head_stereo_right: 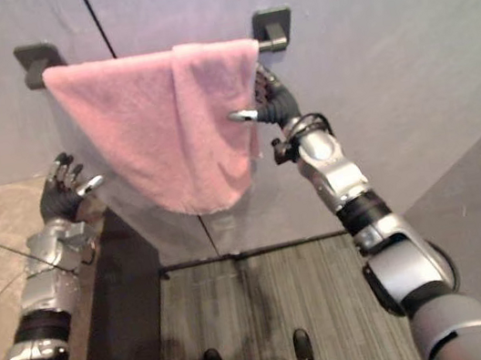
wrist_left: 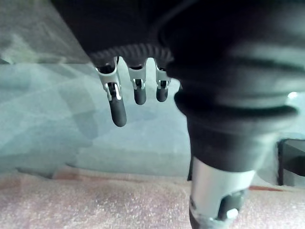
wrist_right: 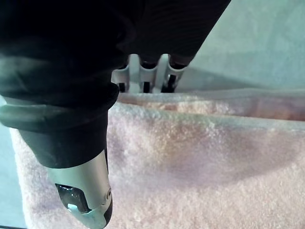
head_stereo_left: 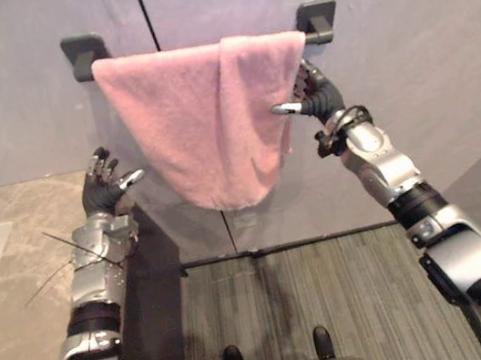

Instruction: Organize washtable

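Left eye view: nearest, the left hand [head_stereo_left: 105, 186] hovers open beside the washtable [head_stereo_left: 5, 321], apart from the pink towel [head_stereo_left: 194, 123] and lower than it. As I judge it, a sideways tug by the right hand [head_stereo_left: 312, 99] could drag the towel to the floor, because it is draped unevenly, its right part doubled over. That hand is at the towel's right edge, touching the cloth; whether it grips I cannot tell. Farthest, the towel hangs over the towel bar [head_stereo_left: 320, 36].
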